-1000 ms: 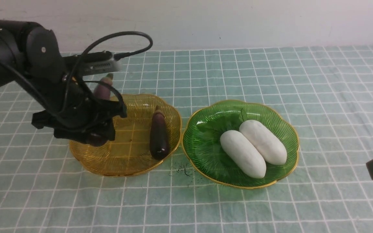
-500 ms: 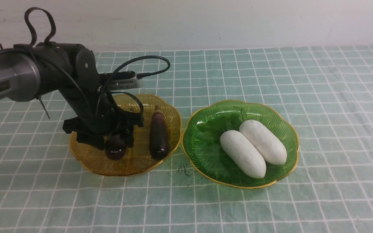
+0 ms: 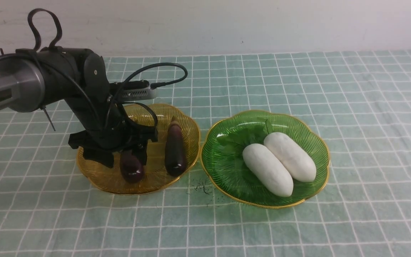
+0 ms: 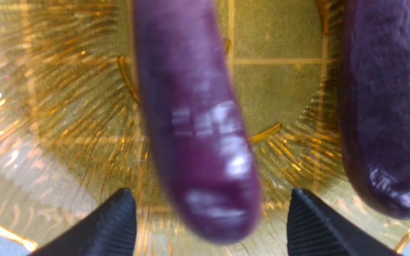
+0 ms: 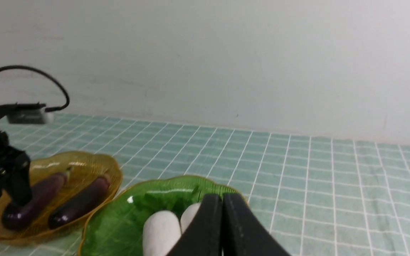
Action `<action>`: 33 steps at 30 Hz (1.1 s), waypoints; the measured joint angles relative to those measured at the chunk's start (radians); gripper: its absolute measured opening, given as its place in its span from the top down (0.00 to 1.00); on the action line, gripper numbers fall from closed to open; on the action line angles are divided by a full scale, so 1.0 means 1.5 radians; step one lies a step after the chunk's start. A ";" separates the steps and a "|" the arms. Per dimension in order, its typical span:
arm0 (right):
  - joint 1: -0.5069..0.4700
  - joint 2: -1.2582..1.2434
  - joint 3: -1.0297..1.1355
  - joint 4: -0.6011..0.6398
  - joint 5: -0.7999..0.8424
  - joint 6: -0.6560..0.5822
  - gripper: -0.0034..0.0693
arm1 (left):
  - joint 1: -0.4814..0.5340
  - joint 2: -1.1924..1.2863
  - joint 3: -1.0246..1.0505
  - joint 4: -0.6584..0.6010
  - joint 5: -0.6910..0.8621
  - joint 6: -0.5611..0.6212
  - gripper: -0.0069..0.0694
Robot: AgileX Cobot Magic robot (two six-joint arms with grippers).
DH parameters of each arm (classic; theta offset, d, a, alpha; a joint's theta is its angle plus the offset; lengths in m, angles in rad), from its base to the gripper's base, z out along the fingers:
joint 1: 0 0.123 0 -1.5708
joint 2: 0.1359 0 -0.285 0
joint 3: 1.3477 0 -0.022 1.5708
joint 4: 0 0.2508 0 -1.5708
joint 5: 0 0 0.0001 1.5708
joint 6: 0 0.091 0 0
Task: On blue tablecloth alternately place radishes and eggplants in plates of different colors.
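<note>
On the blue tablecloth (image 3: 334, 89) covering the tabletop, the amber plate (image 3: 102, 182) sits at 9 o'clock of the green plate (image 3: 227, 178), their rims nearly touching. The left end effector (image 3: 126, 157) hangs low over the amber plate with its fingers (image 4: 112, 224) spread wide. One eggplant (image 3: 131, 168) lies in the plate between them, with a gap on either side in the left wrist view. The second eggplant (image 3: 175, 151) lies at its 3 o'clock in the same plate, stem end toward 12. Both radishes (image 3: 268, 169) lie side by side and touching in the green plate, running from 11 to 5 o'clock, with their leaves at the 11 o'clock end. The right end effector (image 5: 222, 202) shows only in its own wrist view, fingers pressed together and holding nothing.
</note>
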 joint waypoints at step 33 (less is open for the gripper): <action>-0.053 -0.090 0.160 -0.069 0.045 -0.002 0.97 | 0.000 -0.023 -0.014 -0.001 0.082 0.034 0.92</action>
